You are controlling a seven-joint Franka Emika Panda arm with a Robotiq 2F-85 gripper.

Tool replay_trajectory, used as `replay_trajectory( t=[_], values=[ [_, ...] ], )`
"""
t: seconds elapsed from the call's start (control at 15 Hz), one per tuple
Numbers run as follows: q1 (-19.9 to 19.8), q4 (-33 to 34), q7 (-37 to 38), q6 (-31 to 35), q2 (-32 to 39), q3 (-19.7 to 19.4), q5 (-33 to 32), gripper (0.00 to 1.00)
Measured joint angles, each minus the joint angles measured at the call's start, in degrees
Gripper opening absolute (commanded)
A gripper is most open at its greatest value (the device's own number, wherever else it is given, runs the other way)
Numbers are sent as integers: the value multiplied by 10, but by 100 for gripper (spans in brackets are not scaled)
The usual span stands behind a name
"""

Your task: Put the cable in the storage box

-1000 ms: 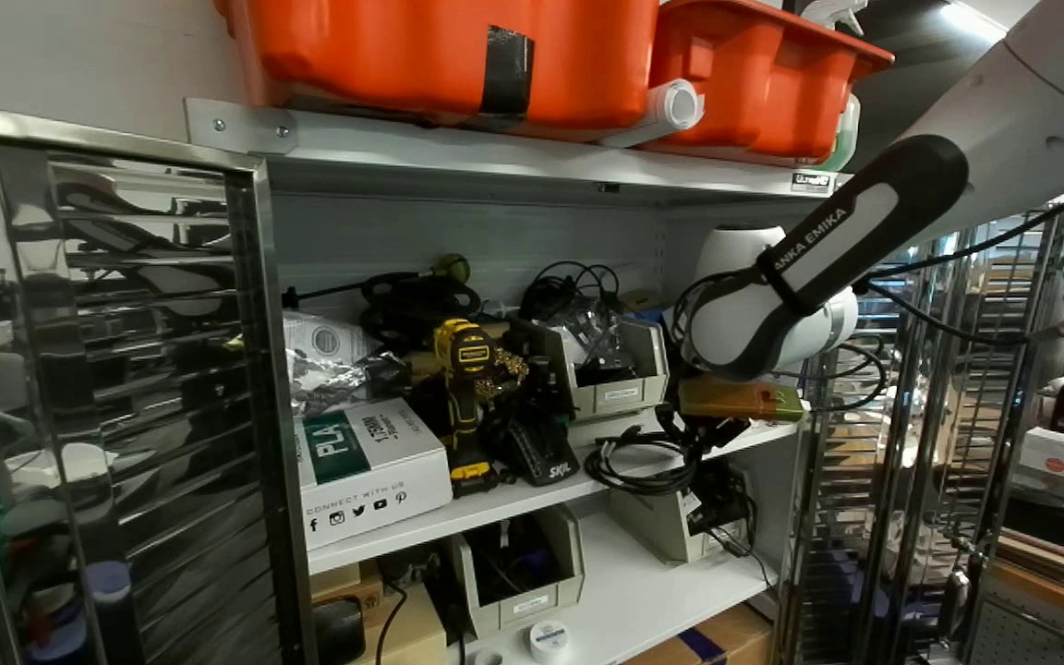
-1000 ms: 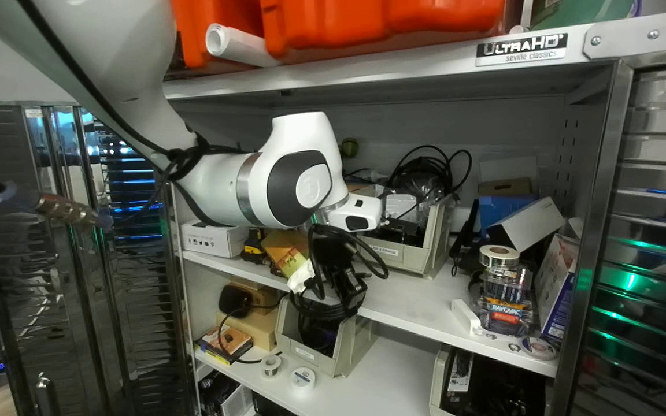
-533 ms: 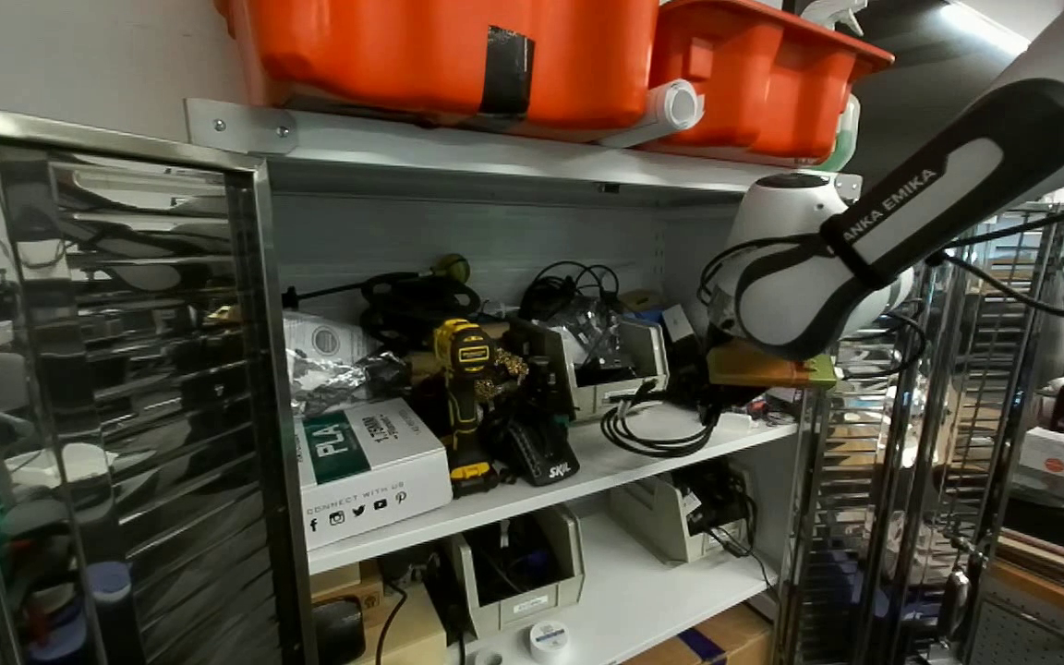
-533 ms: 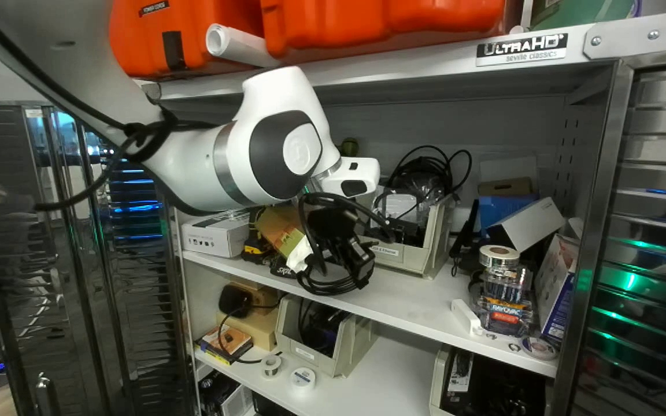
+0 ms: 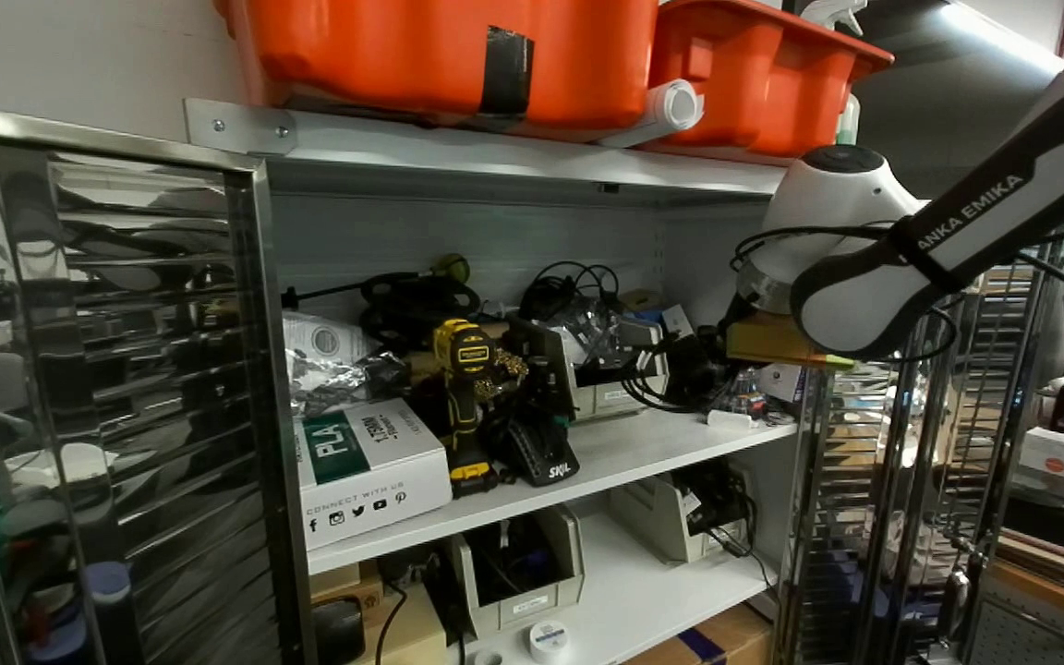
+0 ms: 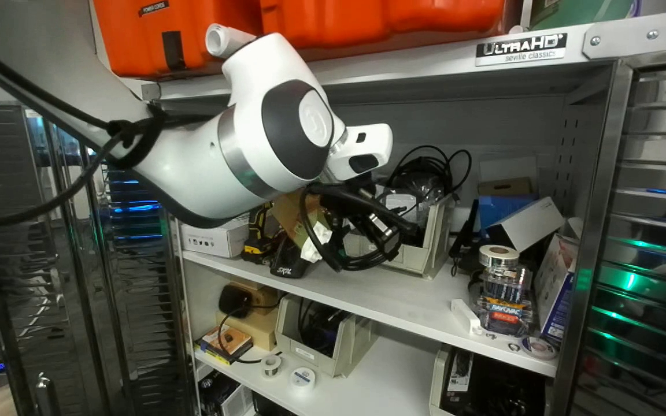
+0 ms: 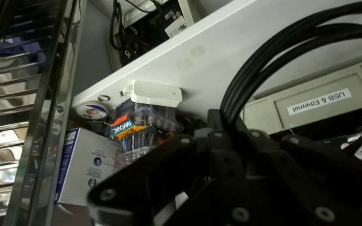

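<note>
Black cable [image 7: 242, 81], gathered in several loops, was clenched between the fingers [image 7: 215, 121] of the gripper [image 7: 226, 121]; in the wrist view its strands curved away from the tips and out of sight. It hung above the white shelf [image 6: 402, 303], and in both exterior views its loops overlapped the front of a grey storage box [image 7: 259, 116] — the one whose white label [image 7: 319, 102] read USB & Ethernet, upside down in the wrist view. Whether the cable touched the box or reached past its rim could not be told. More black cords [image 6: 425, 164] and some clear plastic wrapping [image 5: 592, 332] stuck up out of the box.

Along the same shelf stood a yellow-and-black drill [image 5: 467, 356], a black SKIL device [image 5: 546, 453] and a white carton [image 5: 380, 476] marked PLA. Toward the other end were batteries [image 6: 505, 309] in RAYOVAC packaging, a tape roll [image 6: 499, 255] above them.

One shelf down sat another grey bin [image 6: 351, 344], its dark contents too jumbled to make out — a small white disc [image 6: 303, 378] lay near it. Orange tubs [image 5: 449, 55] stood on the cabinet top [image 6: 379, 69], a rolled white sheet [image 5: 675, 106] poking out between them.
</note>
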Motion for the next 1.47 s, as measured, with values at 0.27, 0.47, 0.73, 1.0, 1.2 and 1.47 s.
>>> replay_trajectory(
  t=[0.27,0.47,0.73,1.0,1.2,1.47],
  values=[
    [-5,35,105,63,43,-14,-83,2],
    [-3,85,197,76,86,-28,-144,2],
    [11,146,282,76,128,-32,-165,2],
    [33,190,332,75,154,-33,-173,2],
    [54,222,381,72,175,-49,-218,2],
    [77,256,442,71,203,-75,-269,2]
  ],
)
